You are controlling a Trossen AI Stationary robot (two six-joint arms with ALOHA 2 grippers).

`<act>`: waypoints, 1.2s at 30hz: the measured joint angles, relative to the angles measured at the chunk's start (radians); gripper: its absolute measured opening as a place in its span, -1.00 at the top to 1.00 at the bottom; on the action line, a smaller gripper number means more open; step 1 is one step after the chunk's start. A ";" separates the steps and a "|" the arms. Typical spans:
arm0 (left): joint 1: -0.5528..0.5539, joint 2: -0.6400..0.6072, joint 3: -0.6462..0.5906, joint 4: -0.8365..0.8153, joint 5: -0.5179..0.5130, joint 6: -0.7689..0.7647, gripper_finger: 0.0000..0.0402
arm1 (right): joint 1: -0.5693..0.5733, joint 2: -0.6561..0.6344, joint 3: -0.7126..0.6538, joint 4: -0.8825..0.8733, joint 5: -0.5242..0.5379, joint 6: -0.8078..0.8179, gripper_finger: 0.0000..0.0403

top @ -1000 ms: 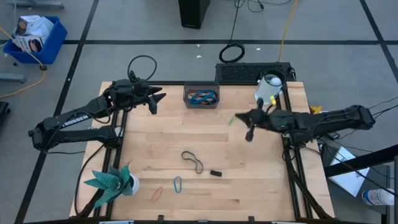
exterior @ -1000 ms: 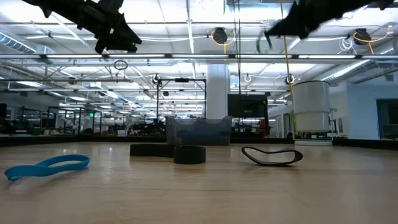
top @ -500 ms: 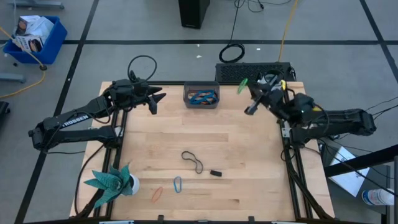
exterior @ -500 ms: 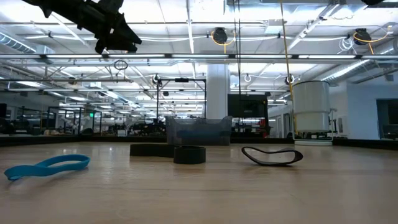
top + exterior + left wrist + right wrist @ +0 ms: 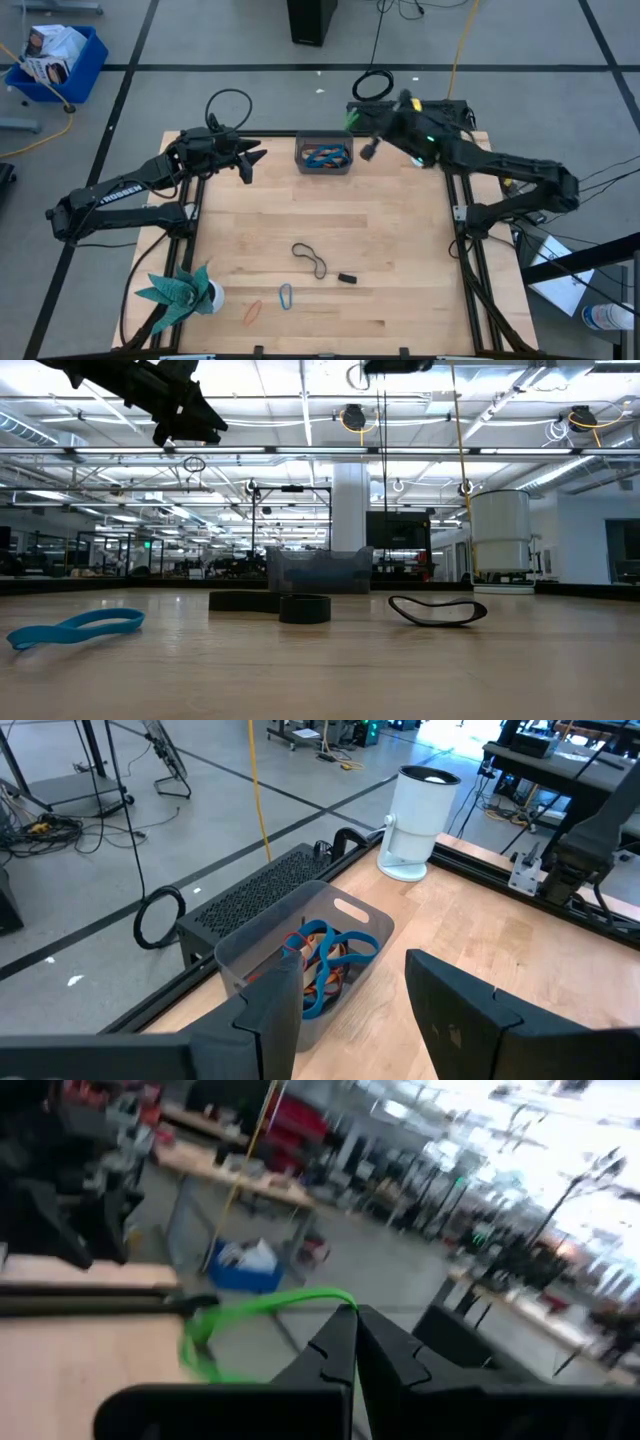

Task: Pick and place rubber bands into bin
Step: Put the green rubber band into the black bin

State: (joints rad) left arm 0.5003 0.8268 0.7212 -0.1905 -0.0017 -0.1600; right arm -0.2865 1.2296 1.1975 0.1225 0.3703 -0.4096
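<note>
High view showed the right gripper [image 5: 352,119] pinched shut on a green band [image 5: 235,1317], just at the bin's [image 5: 324,168] two o'clock. Left gripper [image 5: 258,160] hovered at the bin's nine o'clock, fingers parted, empty.

Bin [image 5: 324,157] at the tabletop's [image 5: 400,280] far edge, centre; several bands [image 5: 326,155] inside it. Left hand [image 5: 250,160] just left of the bin, above the tabletop. Right hand [image 5: 362,130] right of the bin, near the far edge, a band [image 5: 350,118] pinched in it. Loose band [image 5: 310,257] mid-tabletop, black band just right of it. Two more bands [image 5: 270,304] near the front edge, left of centre. Plant [image 5: 182,290] at front-left corner. Cable ring [image 5: 373,84] on the floor behind.
</note>
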 joint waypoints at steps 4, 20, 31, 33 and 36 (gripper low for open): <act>0.000 0.000 0.000 0.000 0.000 0.000 0.08 | -0.054 0.113 0.083 -0.088 -0.038 0.057 1.00; 0.000 0.000 0.000 -0.007 0.000 -0.001 0.08 | -0.180 0.468 0.100 -0.165 -0.245 0.222 1.00; 0.000 0.000 0.000 -0.026 0.000 -0.001 0.08 | -0.180 0.602 0.100 -0.177 -0.245 0.227 1.00; 0.000 0.000 0.000 -0.026 0.000 -0.001 0.08 | -0.179 0.613 0.100 -0.190 -0.245 0.227 1.00; 0.000 0.000 0.000 -0.026 0.000 -0.001 0.08 | -0.179 0.623 0.100 -0.192 -0.244 0.226 1.00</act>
State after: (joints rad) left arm 0.5003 0.8265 0.7212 -0.2169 -0.0017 -0.1608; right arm -0.4660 1.8526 1.2972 -0.0698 0.1261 -0.1841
